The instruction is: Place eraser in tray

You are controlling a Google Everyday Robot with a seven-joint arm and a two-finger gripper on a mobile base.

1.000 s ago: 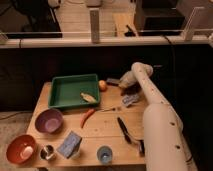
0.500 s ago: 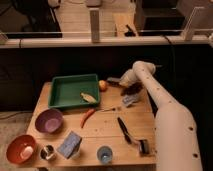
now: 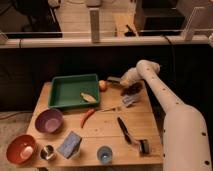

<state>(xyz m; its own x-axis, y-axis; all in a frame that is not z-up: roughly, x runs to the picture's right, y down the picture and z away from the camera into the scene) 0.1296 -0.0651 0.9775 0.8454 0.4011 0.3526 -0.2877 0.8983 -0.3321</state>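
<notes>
No brand, label or writing can be read on anything here.

The jaws [image 3: 118, 80] are at the far right part of the tabletop [image 3: 107, 131], just right of the orange fruit [image 3: 102, 85], and they are closed; they seem to grip a small dark flat piece that may be the eraser [image 3: 113, 79], though this is hard to make out. The tray [image 3: 73, 90] lies to the left of the jaws, beyond the fruit, with a pale yellowish object [image 3: 88, 97] inside near its right front corner.

In front of the jaws, nearer the camera, lie a fork [image 3: 110, 109], a red chilli [image 3: 86, 117] and a long black-handled brush [image 3: 131, 135]. Just right of the jaws sits a dark brownish item [image 3: 132, 89] with a pale blue-white packet [image 3: 130, 100] in front of it. Far to the front left are a purple bowl [image 3: 49, 120], an orange bowl [image 3: 21, 149], a small metal cup [image 3: 47, 152], a blue-grey block [image 3: 70, 144] and a blue cup [image 3: 104, 154].

Compared with half a second before, the arm reaches to much the same spot by the fruit, and the things on the tabletop lie as they did.
</notes>
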